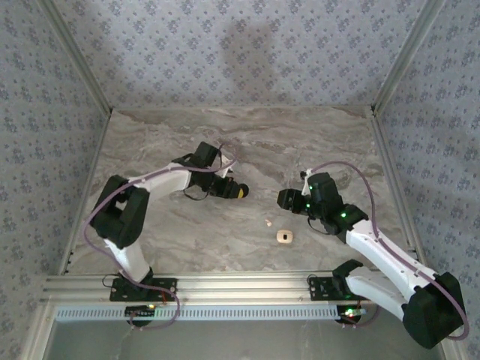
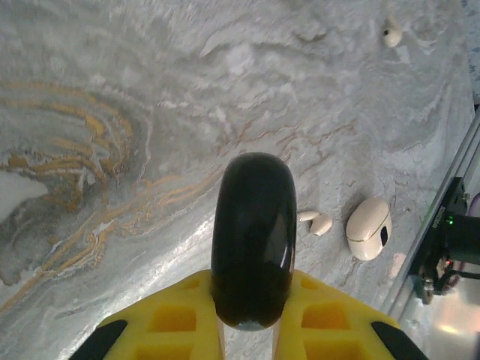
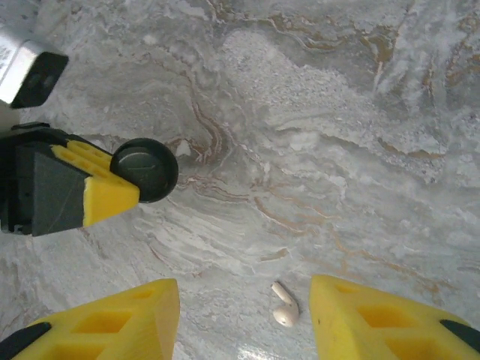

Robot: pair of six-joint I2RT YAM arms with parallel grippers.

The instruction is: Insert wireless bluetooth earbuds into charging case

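Cream-white earbud [image 3: 285, 306] lies on the marble counter [image 3: 360, 112] between the right claw's [image 3: 244, 289] fingers, which are half-open and empty. Its long axis runs roughly along the fingers, with the stem pointing away and the bud nearest. The charging case [image 1: 284, 237] sits nearer the arms' bases. The left claw [image 2: 251, 281] is clamped on a black disc [image 2: 251, 225], so the right arm is better placed.

Soft light, glare on black disc [image 2: 252, 225]

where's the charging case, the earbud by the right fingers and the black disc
charging case [image 2: 369, 229]: left wrist view, middle of its face
earbud [image 3: 286, 310]: right wrist view, its rounded bud end
black disc [image 2: 253, 232]: left wrist view, middle of its glossy edge
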